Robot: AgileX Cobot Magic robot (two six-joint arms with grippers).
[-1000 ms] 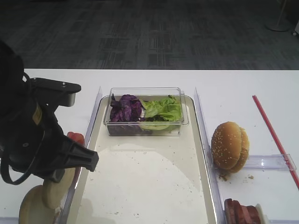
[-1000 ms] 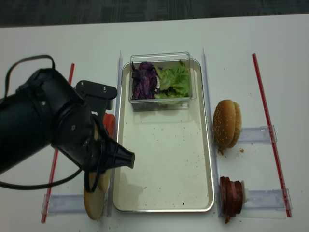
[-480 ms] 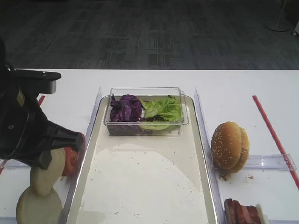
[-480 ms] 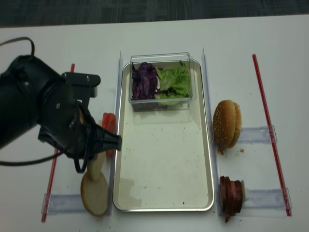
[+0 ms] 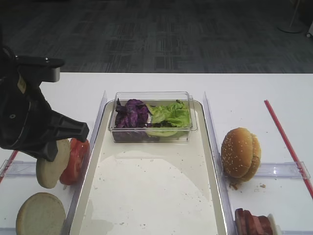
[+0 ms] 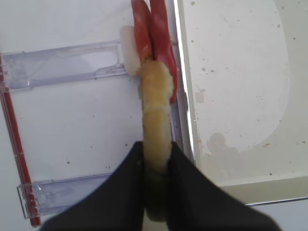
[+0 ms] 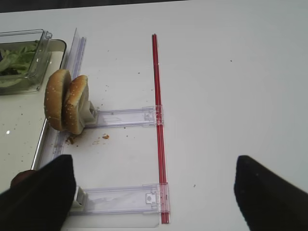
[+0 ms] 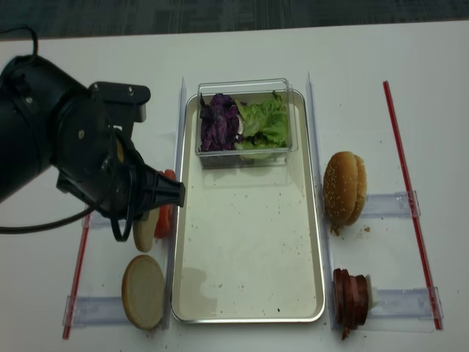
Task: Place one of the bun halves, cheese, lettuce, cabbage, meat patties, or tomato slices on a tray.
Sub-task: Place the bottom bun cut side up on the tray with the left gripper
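White desk [image 5: 234, 88] with dark patterned carpet [image 5: 156, 34] behind it; the tray [image 8: 316, 242] lies at its centre, a clear plastic box [image 8: 245, 86] of cabbage [image 8: 218, 122] and lettuce [image 8: 265, 121] at its far end. Left end effector [image 6: 155, 185] pinches one of the bun halves [image 6: 156, 144] on edge, lifted just left of the tray beside the tomato slices [image 5: 74, 159]; the other half [image 8: 143, 290] stands tilted on the desk. Right end effector [image 7: 144, 192]: fingers [image 7: 269, 187] spread apart, holding nothing, over the desk near the sesame bun [image 7: 67, 101].

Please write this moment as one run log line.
left gripper: shut on flat round tan bun half | silver-rimmed tray: no bun | right gripper: open, idle
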